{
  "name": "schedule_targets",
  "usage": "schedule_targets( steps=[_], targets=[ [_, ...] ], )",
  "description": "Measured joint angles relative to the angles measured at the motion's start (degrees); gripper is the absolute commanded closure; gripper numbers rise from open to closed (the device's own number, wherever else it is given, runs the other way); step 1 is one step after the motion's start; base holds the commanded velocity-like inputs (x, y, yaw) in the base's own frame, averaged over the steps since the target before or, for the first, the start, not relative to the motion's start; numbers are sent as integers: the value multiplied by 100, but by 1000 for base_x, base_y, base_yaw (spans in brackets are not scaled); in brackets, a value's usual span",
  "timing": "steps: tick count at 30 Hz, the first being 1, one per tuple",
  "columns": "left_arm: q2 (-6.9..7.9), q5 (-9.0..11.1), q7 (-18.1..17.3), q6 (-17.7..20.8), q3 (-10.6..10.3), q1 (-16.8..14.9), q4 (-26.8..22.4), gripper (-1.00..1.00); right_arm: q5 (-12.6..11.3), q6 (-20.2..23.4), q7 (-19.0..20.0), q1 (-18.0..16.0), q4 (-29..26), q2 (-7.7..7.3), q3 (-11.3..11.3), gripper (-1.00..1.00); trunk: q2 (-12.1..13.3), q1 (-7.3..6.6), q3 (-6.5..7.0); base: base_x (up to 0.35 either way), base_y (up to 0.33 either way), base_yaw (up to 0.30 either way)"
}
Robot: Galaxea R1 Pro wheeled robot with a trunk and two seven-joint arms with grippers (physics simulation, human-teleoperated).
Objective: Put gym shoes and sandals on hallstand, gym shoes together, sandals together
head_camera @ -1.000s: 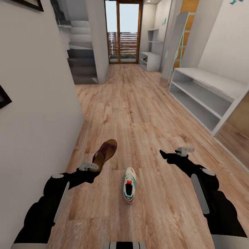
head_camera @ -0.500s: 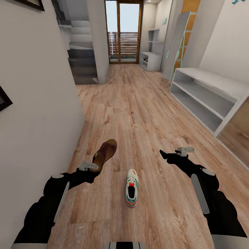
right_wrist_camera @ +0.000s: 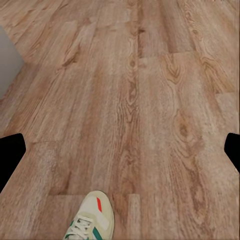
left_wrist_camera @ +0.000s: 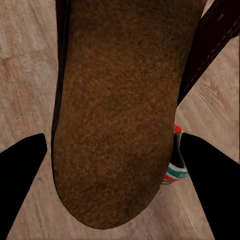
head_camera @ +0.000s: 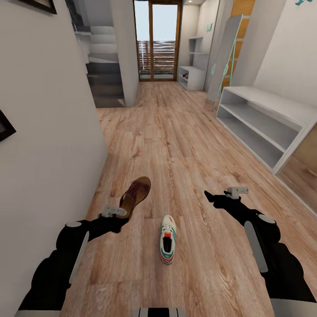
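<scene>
at the left, the left gripper [head_camera: 125, 210] is clamped on a sandal [head_camera: 134, 196], its dark fingers [left_wrist_camera: 22, 170] pressing either side of the tan footbed [left_wrist_camera: 120, 115], with the toe end pointing up and away, clear of the corridor floor [head_camera: 176, 145]. just right of it and a little nearer, one gym shoe [head_camera: 167, 239] lies flat on the planks, toe pointing away down the corridor; the right wrist view catches its toe [right_wrist_camera: 90, 220] on the wood. further right, the right gripper [head_camera: 210, 197] hovers empty with its fingers spread apart, to the right of the shoe and slightly farther off. judging by this, the sensible step is to bring that right gripper down over the gym shoe, straddling its narrow middle across the width rather than the length, and close only once the fingers reach beside the sole. a grey open-shelved unit [head_camera: 259, 121] stands along the right wall; another [head_camera: 191, 77] sits far off near the glazed door [head_camera: 157, 39].
</scene>
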Motion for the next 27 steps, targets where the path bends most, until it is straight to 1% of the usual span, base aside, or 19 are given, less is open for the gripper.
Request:
schedule_targets(
  steps=[1, 4, 6, 9, 16, 22, 27],
  targets=[
    [-32, 61, -27, -23, 0, 6, -2, 100, 36, 32, 34, 0, -32, -18, -32, -100, 0, 0, 0, 0, 0, 0],
    [-37, 166, -19, -92, 1, 10, -2, 100, 66, 127, 132, 0, -90, -22, -129, -100, 0, 0, 0, 0, 0, 0],
    [-34, 159, -8, -98, 2, 11, -2, 100, 66, 134, 196, 0, -113, -28, -180, -100, 0, 0, 0, 0, 0, 0],
    [-34, 163, 3, -102, -5, 3, -2, 100, 64, 110, 272, 0, -25, -34, -176, -100, 0, 0, 0, 0, 0, 0],
    [-34, 164, 8, -103, -10, -56, -2, 100, 62, 99, 267, 0, 200, -38, -163, -100, 0, 0, 0, 0, 0, 0],
    [-35, 176, -9, -97, -10, -240, -7, 100, 61, 98, 261, 0, 315, -31, -158, -100, 0, 0, 0, 0, 0, 0],
    [-37, 183, -153, -76, -11, -400, -15, 100, 85, 98, 238, 0, 365, -13, -137, -100, 0, 0, 0, 0, 0, 0]
  ],
)
